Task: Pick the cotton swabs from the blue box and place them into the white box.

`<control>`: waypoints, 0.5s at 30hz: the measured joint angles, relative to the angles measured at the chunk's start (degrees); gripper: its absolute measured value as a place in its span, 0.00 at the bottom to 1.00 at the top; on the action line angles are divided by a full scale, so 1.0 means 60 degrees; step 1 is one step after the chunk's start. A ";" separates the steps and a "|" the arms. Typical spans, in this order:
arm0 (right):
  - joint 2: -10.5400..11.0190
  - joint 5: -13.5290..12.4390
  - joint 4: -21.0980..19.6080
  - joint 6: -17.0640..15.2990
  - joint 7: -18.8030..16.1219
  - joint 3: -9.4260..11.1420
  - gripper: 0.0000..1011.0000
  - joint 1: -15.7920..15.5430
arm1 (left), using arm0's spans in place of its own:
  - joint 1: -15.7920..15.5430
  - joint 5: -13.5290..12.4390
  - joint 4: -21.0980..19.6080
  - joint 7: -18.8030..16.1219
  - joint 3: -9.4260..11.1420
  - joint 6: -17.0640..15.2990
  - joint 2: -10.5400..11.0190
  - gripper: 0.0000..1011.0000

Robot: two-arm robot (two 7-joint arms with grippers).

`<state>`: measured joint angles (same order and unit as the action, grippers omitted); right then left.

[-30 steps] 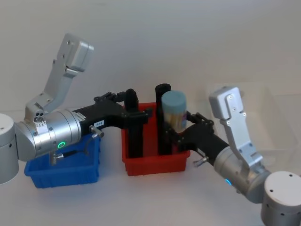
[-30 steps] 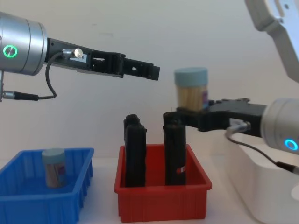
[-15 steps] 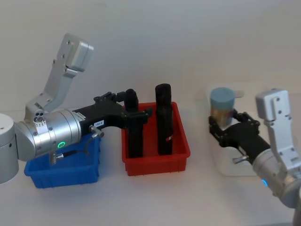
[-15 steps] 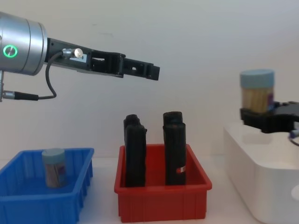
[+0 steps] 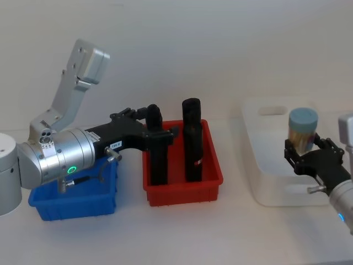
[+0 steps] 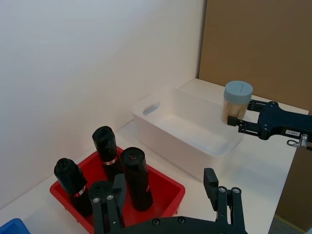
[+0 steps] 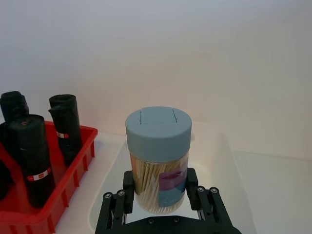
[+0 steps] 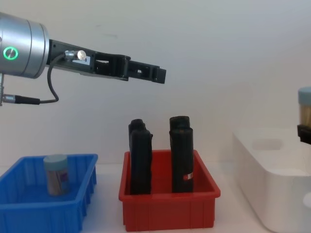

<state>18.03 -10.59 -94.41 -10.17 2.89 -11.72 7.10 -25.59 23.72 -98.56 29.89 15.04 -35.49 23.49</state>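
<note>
Right gripper (image 5: 304,153): clamped on clear, blue-lidded cotton-swab tub (image 5: 303,130), above smooth white plastic box (image 5: 267,163).
Left gripper (image 6: 163,204): fingers spread, empty, above red plastic bin (image 5: 182,193).

Silver cylindrical arm (image 8: 24,46), black end effector (image 8: 159,75), green ring light (image 8: 9,53)

We face a plain white wall (image 5: 220,49), bare and evenly lit, below it our white tabletop (image 5: 182,237) running the full width, soft faint shadows across it, and where our wall ends, a flat brown panel (image 6: 263,44) standing upright.
</note>
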 joint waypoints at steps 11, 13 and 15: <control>0.0046 -0.0246 0.0735 0.0377 -0.0192 0.0188 0.61 0.0155 | 0.0000 0.0000 0.0000 -0.0001 0.0001 0.0000 0.0000 0.99; 0.0032 -0.0263 0.0825 0.0425 -0.0242 0.0192 0.61 0.0195 | 0.0000 -0.0001 0.0000 0.0000 0.0000 0.0000 0.0000 0.99; 0.0004 -0.0286 0.0985 0.0506 -0.0327 0.0198 0.62 0.0268 | 0.0001 -0.0001 0.0000 0.0000 0.0000 0.0000 0.0000 0.99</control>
<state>18.05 -12.31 -88.50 -7.14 0.93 -10.53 8.70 -25.58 23.72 -98.56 29.89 15.04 -35.49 23.49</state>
